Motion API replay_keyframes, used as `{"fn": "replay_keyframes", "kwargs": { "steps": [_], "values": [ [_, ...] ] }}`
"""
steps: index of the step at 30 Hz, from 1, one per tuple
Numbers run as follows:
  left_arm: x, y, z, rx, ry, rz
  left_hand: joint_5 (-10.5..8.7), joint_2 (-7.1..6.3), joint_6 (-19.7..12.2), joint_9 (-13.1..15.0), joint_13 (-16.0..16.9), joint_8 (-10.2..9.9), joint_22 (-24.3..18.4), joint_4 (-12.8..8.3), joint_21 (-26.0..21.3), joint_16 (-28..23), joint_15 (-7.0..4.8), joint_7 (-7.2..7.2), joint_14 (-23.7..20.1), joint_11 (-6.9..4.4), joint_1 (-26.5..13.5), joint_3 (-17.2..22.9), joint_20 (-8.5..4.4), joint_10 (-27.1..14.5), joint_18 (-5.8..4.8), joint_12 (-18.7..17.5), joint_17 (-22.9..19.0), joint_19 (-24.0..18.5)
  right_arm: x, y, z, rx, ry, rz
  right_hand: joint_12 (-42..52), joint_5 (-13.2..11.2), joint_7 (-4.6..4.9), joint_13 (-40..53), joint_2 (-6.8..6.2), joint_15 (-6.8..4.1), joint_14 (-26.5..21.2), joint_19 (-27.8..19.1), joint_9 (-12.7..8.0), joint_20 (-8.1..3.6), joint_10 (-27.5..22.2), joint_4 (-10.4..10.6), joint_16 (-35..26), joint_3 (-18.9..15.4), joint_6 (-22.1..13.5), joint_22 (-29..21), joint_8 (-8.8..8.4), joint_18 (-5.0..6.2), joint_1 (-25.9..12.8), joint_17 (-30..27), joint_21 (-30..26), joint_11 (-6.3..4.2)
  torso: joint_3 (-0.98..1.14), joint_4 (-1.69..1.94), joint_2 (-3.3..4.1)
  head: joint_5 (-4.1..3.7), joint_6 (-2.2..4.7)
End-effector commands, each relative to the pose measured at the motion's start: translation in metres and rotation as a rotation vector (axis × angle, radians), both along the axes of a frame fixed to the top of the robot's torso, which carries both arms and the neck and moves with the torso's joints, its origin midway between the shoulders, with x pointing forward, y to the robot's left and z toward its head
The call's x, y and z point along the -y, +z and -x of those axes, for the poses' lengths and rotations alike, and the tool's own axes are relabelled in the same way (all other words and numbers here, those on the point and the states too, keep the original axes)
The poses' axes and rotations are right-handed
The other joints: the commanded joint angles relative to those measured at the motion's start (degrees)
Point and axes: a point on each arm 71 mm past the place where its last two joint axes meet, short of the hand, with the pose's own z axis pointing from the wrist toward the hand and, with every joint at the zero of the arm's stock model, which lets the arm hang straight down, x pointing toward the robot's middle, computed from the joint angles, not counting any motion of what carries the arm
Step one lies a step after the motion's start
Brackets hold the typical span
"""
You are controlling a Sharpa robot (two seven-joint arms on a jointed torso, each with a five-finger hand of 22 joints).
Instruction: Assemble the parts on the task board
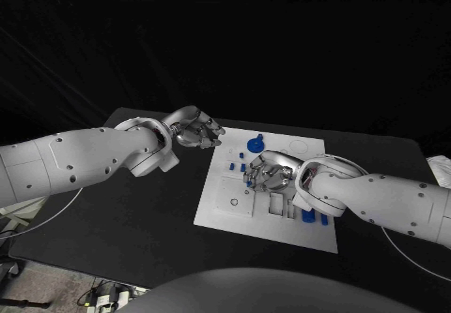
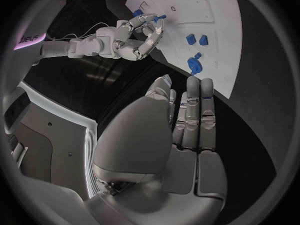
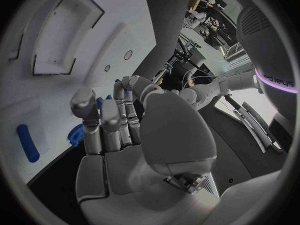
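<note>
The white task board [image 1: 246,207] lies in the middle of the black table. My right hand [image 1: 268,171] hovers over its middle with curled fingers and pinches a small blue part [image 2: 156,18] at its fingertips. On the board's far end a round blue part [image 1: 257,143] stands, with small blue pieces [image 1: 242,157] beside it. Two more blue parts [image 1: 309,216] lie under my right forearm. My left hand [image 1: 195,134] hangs off the board's far left corner, fingers stretched out and holding nothing. In the right wrist view, a blue peg [image 3: 26,142] and a ridged blue part [image 3: 76,134] lie by my right hand [image 3: 119,130].
The board has a large rectangular recess [image 3: 62,35] and smaller cut-outs [image 1: 276,205] near its middle. Black table [image 1: 122,215] surrounds the board on all sides. A white object [image 1: 438,166] sits at the table's far right edge.
</note>
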Motion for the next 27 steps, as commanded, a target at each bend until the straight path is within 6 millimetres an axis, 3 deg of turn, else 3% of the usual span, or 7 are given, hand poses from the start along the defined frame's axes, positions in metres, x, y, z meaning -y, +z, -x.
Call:
{"fn": "replay_keyframes", "kwargs": {
  "steps": [1, 6, 27],
  "values": [
    [0.003, 0.000, 0.000, -0.008, -0.013, -0.001, 0.31, 0.42, -0.4, -0.1, -0.1, -0.1, 1.3, 0.3, -0.4, 0.3, 0.18, -0.09, 0.2, 0.29, -0.3, -0.1, -0.09, 0.0, 0.52, 0.3, 0.0, 0.3, -0.002, -0.005, 0.003, -0.025, 0.025, 0.027, -0.3, -0.2, 0.25, -0.1, 0.75, 0.02, -0.5, -0.4, 0.1, 0.14, 0.4, 0.1, -0.2, -0.3, 0.0, 5.6, 0.22, 0.96, 0.2, -0.1, -0.2, -0.12, 0.03, 0.00, -0.02, 0.17, -0.01],
    [0.004, 0.000, 0.000, -0.007, -0.017, -0.002, 0.31, 0.48, -0.4, -0.1, -0.1, -0.1, 1.3, 0.2, -0.4, 0.3, 0.20, -0.09, 0.1, 0.30, -0.3, -0.1, -0.08, 0.0, 0.52, 0.3, -0.1, 0.3, -0.005, -0.009, 0.004, -0.011, 0.033, 0.029, -0.3, -0.2, 0.25, -0.1, 0.80, -0.01, -0.5, -0.4, 0.2, 0.13, 0.6, -0.1, -0.3, -0.3, 0.0, 5.6, 0.22, 0.96, 0.4, -0.1, -0.1, -0.15, 0.12, 0.01, 0.08, 0.42, -0.01],
    [0.003, -0.004, 0.001, -0.012, -0.017, -0.004, 0.32, 0.54, -0.4, -0.1, -0.1, -0.1, 1.3, 0.2, -0.4, 0.3, 0.21, -0.09, 0.1, 0.32, -0.3, 0.0, -0.05, 0.0, 0.52, 0.3, -0.1, 0.3, -0.007, -0.017, 0.006, 0.018, 0.053, 0.063, -0.3, -0.2, 0.27, -0.1, 0.82, -0.04, -0.6, -0.5, 0.3, 0.12, 0.8, -0.2, -0.3, -0.3, -0.1, 5.6, 0.17, 0.99, 0.7, -0.2, -0.2, -0.18, 0.08, -0.08, 0.02, 0.74, -0.01]
  ]
}}
